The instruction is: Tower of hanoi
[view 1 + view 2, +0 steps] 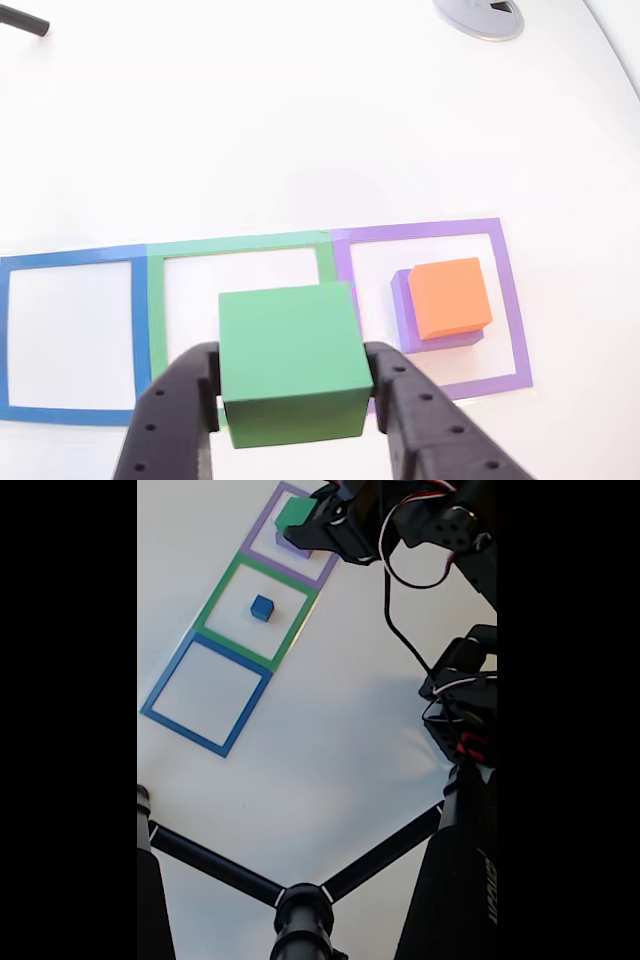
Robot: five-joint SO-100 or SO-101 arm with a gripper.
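Observation:
In the other view, my gripper (295, 378) is shut on a large green cube (290, 360), with a black finger pressed on each side. Past it, an orange cube (450, 297) sits on top of a purple cube (405, 315) inside the purple square outline (420, 228). The green square outline (240, 244) and the blue square outline (70, 262) lie to the left. In the fixed view, my gripper (297, 518) holds the green cube (295, 512) raised at the purple outline (262, 522). A small blue cube (262, 607) rests inside the green outline (222, 588).
The white table has a round metal grommet (480, 17) at the far edge and a black cable end (25, 22) at far left. In the fixed view, a black tripod (300, 910) spans the near side, and the arm's base with wires (460, 700) stands at the right.

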